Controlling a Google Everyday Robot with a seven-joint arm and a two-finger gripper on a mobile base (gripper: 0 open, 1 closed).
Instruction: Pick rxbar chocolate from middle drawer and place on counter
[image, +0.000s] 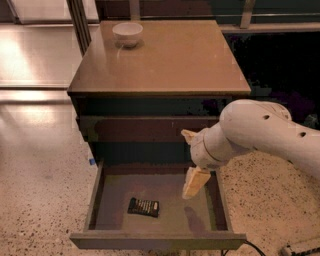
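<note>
The rxbar chocolate (143, 207), a small flat black wrapped bar, lies on the grey-olive floor of the open middle drawer (105, 200), left of centre near the front. My gripper (195, 183) hangs from the white arm over the drawer's right part, a little above the floor and to the right of the bar, apart from it. The counter (170, 60) is the glossy tan top of the cabinet above.
A white bowl (127, 34) stands at the counter's back left corner. The drawer's front edge (157, 241) juts out toward me. Speckled floor (45, 200) lies to both sides. A dark cable (250, 247) lies at the lower right.
</note>
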